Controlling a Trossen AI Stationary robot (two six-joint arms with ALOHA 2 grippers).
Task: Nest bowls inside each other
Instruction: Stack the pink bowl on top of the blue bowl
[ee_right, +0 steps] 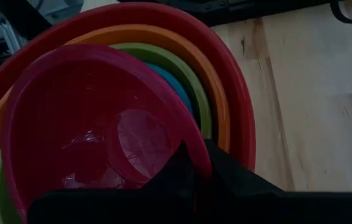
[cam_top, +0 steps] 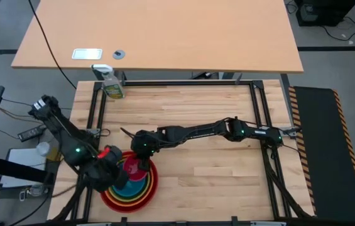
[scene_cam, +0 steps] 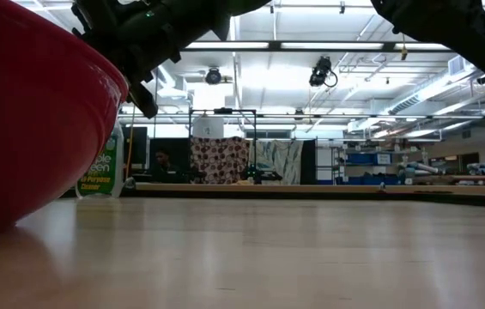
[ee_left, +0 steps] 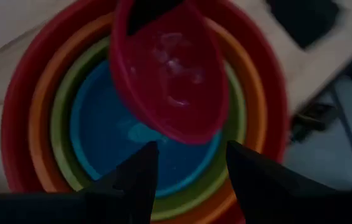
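four round plastic bowls sit nested near the front left corner of the pale wooden table [cam_top: 215,182]: the large red bowl [cam_top: 152,186] outermost, then the orange bowl [ee_right: 222,118], the lime green bowl [ee_right: 202,112] and the blue bowl [ee_left: 101,140] innermost. the smallest magenta-pink bowl [ee_right: 76,118] hangs tilted over this stack, above the blue bowl, its rim leaning against the inner bowls on one side as far as the right wrist view shows.

the right pincer [ee_right: 195,163], reaching across the table from the right, has its two dark fingers pressed together on the rim of the magenta-pink bowl, one finger inside and one outside the wall. in the high view the right pincer's tip sits over the far edge of the stack.

the left pincer [ee_left: 191,165] hovers over the near-left side of the stack, its fingers spread apart with nothing between them, looking down on the blue bowl's floor and the tilted magenta-pink bowl.

in the low view the red bowl's outer wall fills the left edge of the picture, resting on the table.

a clear spray bottle with green label [cam_top: 111,83] stands upright at the far left corner of the table, well apart from the bowls.
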